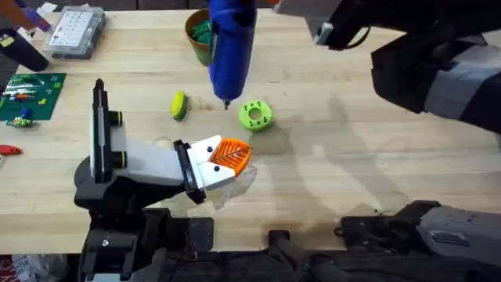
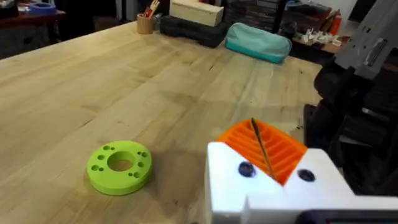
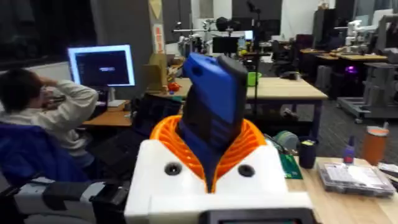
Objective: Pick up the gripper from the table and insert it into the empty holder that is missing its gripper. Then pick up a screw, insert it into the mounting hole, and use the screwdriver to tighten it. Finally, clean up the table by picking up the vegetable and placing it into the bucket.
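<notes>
Right hand (image 3: 211, 163) raised high, clamped shut, left hand (image 2: 268, 163) low, closed

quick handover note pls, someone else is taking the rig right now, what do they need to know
Left end effector: pads together, low over the table near the green disc.
Right end effector: clamped on the screwdriver, held high, bit pointing down near the disc.
Holder: cannot tell where.
Vegetable: on the table, not in the bucket.
Done: screwdriver picked up. Insert and screw steps: cannot tell.
Left: tighten if needed, then put the vegetable in the bucket.
</notes>
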`<action>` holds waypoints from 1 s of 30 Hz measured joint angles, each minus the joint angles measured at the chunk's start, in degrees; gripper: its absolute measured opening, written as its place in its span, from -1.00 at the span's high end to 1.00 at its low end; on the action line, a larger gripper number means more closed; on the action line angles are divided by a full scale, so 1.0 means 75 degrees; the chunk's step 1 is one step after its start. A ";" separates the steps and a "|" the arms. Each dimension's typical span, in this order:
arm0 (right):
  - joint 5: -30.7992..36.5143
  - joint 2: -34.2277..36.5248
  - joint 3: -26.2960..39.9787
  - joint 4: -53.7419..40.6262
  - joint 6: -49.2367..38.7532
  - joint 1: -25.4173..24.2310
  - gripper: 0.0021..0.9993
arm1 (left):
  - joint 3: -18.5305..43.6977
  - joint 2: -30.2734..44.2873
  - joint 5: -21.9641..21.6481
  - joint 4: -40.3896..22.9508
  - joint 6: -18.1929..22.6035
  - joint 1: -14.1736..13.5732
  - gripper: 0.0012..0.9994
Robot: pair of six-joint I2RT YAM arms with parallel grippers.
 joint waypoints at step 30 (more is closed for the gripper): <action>-0.0610 0.0000 0.0151 0.0000 -0.0913 0.0923 0.96 | 0.0000 -0.0001 0.0000 0.0000 0.0000 0.0000 1.00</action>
